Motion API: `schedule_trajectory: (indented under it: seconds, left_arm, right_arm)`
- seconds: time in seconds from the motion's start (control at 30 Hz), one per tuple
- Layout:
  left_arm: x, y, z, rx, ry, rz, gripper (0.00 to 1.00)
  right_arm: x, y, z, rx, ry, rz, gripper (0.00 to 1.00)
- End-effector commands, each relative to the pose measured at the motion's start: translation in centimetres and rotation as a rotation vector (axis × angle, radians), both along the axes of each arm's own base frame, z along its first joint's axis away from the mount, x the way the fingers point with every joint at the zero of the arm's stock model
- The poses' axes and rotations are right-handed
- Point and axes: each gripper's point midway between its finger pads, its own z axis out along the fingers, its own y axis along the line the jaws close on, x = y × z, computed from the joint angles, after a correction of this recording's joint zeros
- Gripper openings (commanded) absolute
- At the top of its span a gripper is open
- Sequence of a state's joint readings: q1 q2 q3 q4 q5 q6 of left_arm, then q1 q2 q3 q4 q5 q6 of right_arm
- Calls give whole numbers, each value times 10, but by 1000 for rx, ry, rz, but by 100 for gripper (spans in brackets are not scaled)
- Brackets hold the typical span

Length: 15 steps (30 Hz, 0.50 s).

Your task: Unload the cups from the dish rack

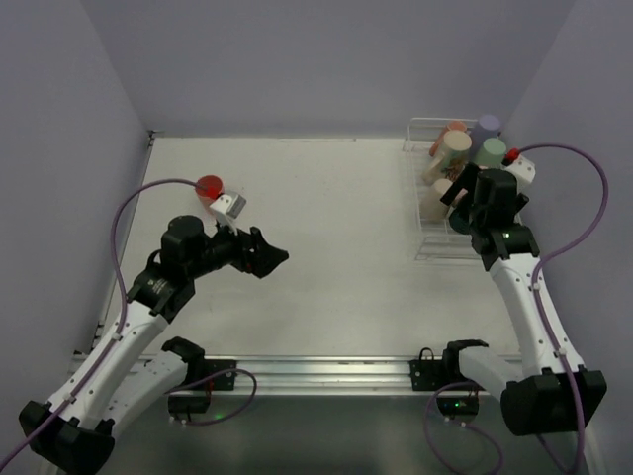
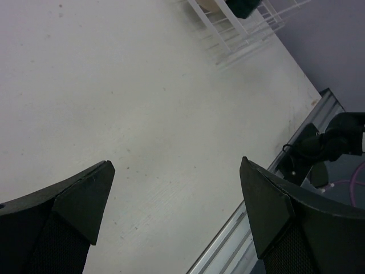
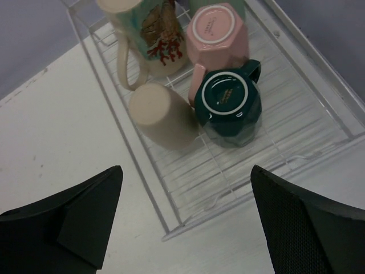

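The dish rack [image 3: 302, 131] is lying in the table's [image 1: 326, 198] far right corner, its long axis running far-to-near along the right edge. Inside it, a dark green mug [image 3: 228, 103], a pink mug [image 3: 217, 31] and a tan tumbler [image 3: 159, 114] are standing base-up. The right gripper [image 3: 187, 170] is hovering over the rack's near end, spread wide and holding nothing. The left gripper [image 2: 177, 165] is gaping empty over the table's middle, and a red cup [image 1: 209, 186] is sitting by the left edge.

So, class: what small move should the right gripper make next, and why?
Probably lower the right gripper onto the dark green mug. Its jaws stand open and empty above the dish rack, and that base-up mug sits close below them.
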State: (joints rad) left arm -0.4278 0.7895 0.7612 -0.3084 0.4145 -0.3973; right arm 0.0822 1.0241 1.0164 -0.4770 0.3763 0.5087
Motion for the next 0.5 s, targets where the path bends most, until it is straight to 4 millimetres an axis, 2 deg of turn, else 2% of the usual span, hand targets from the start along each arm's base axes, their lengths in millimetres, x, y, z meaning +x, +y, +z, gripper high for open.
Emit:
schedule_trajectory:
  seconds: [0.0,0.03,0.1,0.13,0.17,0.23,0.3,0.37,0.47]
  left_arm:
    - [-24,-9,12,-37,-106,-145,100]
    - [-27,-10,7,-29,-104,-162,100]
    - [-28,-12,2,-4,-116,-167,100]
    - [-36,-20,-1,3,-119,-207,100]
    - [-38,-22,-5,13,-121,-219,100]
    - [-41,-25,-10,31,-123,-231,100]
    - [-50,-29,-6,45,-153,-265,100]
    - [-48,-29,-8,65,-159,-252,100]
    - [-54,-34,-11,73,-151,-282,100]
  right_arm:
    - [18,-25,7,-28,-3,-91,98]
    - [23,-29,10,-24,-9,-100,99]
    - [38,-23,-4,-9,50,-57,99]
    - [42,-28,-2,-10,62,-68,99]
    - [46,-39,-12,-20,98,-101,99]
    - [49,-45,-19,-17,119,-118,99]
    - [51,-57,-29,-4,138,-149,99]
    - [55,-68,-36,-27,154,-181,99]
    - [62,-75,-42,-28,172,-182,99]
